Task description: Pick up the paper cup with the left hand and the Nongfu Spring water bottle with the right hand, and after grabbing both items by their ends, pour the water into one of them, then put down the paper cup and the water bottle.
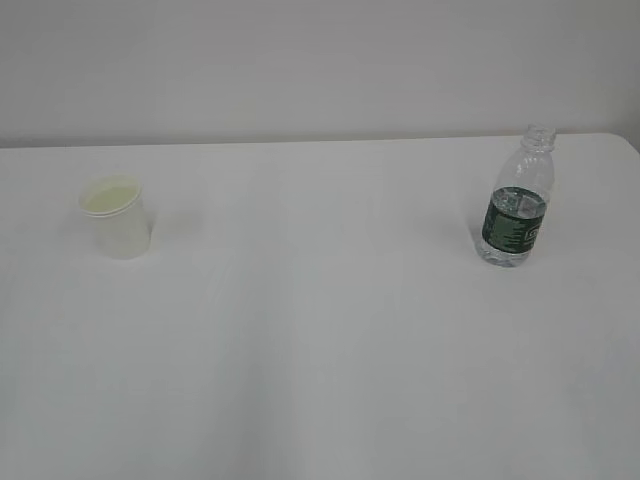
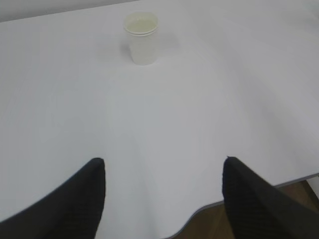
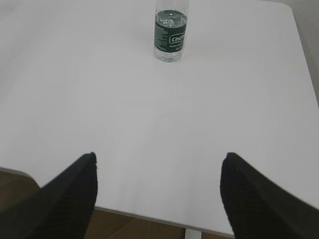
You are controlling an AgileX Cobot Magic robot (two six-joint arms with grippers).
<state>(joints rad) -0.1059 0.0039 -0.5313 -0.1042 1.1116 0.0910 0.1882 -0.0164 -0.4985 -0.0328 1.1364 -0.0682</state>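
The paper cup point(image 1: 116, 217) is seen upright on the left of the white table point(image 1: 320, 340), rim up — its inside looks pale yellowish, but whether liquid is in it cannot be told. The water bottle point(image 1: 517, 200) stands upright on the right, well apart from the cup, capless, with a dark green label band around its middle; a water line is seen near the top of the label, with the neck above it clear. In the right wrist view the bottle's neck is cut off by the top edge. Neither arm is seen in the exterior view. The left gripper point(image 2: 164, 172) is spread wide with nothing between the fingers, back near the table's front edge, the cup far ahead. The right gripper point(image 3: 159, 167) is likewise spread and empty — the bottle is well ahead of it.
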